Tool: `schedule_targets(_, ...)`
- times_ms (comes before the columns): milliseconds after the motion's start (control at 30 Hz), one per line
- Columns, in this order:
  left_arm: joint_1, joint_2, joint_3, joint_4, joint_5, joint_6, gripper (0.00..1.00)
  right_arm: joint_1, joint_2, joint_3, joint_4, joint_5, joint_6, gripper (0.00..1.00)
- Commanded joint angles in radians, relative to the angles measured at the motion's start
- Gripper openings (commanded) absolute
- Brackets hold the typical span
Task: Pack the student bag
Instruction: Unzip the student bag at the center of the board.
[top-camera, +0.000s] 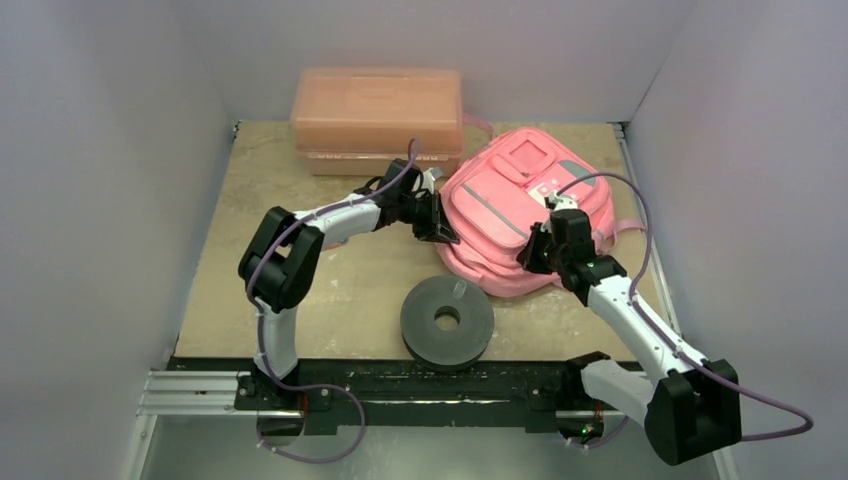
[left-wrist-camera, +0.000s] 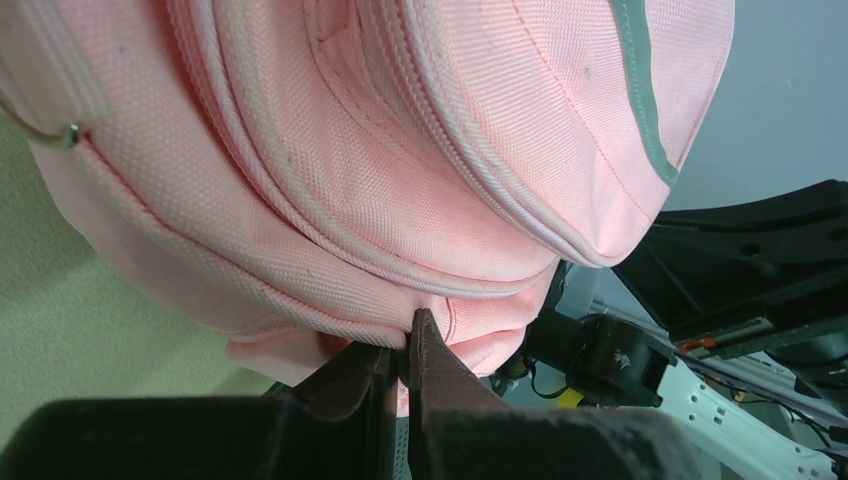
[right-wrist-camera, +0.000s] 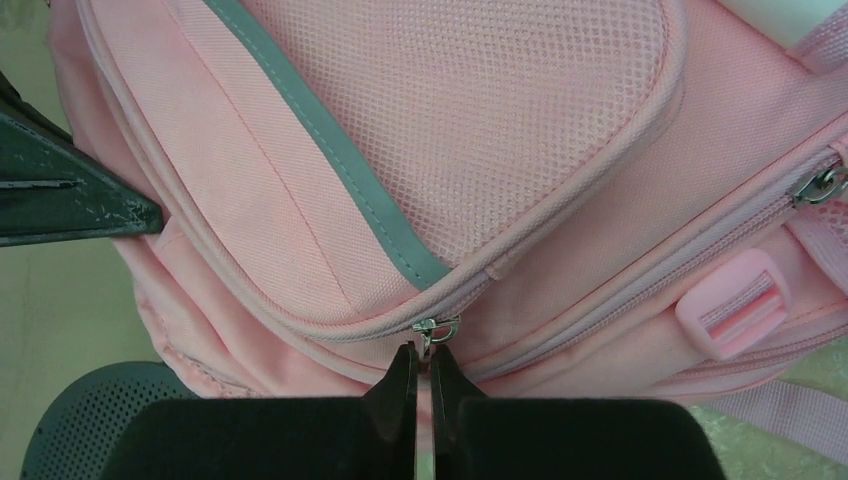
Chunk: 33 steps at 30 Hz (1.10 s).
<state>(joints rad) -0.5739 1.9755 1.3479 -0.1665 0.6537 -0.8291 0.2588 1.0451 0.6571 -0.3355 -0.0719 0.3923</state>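
The student bag (top-camera: 520, 205) is a bright-pink fabric backpack with grey trim, lying at the back right of the table. My left gripper (top-camera: 440, 232) is at its left edge, shut on a fold of the bag's fabric (left-wrist-camera: 400, 320). My right gripper (top-camera: 535, 255) is at the bag's near right side, shut on a metal zipper pull (right-wrist-camera: 432, 332) of the bag (right-wrist-camera: 400, 180). The zippers I can see look closed.
A rigid salmon-pink plastic box (top-camera: 377, 115) stands at the back, left of the bag. A dark grey perforated round disc with a centre hole (top-camera: 447, 320) lies near the front, also in the right wrist view (right-wrist-camera: 70, 420). Walls enclose the table on three sides.
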Motion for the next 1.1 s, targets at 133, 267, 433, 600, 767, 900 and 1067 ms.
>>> schedule_targets(133, -0.034, -0.075, -0.017, 0.102, 0.019, -0.036, 0.00, 0.234, -0.034, 0.082, -0.040, 0.018, 0.164, 0.00)
schedule_targets(267, -0.039, -0.099, -0.070, 0.214, -0.006, -0.083, 0.00, 0.346, 0.014, 0.106, 0.001, 0.009, 0.214, 0.00)
schedule_targets(433, -0.049, -0.128, -0.181, 0.431, -0.047, -0.192, 0.00, 0.386, 0.102, 0.199, 0.123, -0.075, 0.320, 0.00)
schedule_targets(600, -0.065, -0.122, -0.281, 0.666, -0.090, -0.294, 0.00, 0.393, 0.255, 0.301, 0.260, -0.168, 0.483, 0.00)
schedule_targets(767, -0.080, -0.124, -0.312, 0.711, -0.106, -0.304, 0.00, 0.393, 0.331, 0.385, 0.275, -0.107, 0.560, 0.00)
schedule_targets(900, -0.092, -0.137, -0.331, 0.726, -0.123, -0.301, 0.00, 0.372, 0.393, 0.452, 0.318, -0.077, 0.598, 0.00)
schedule_targets(1067, -0.107, -0.155, -0.371, 0.769, -0.150, -0.309, 0.00, 0.323, 0.417, 0.473, 0.431, -0.084, 0.737, 0.00)
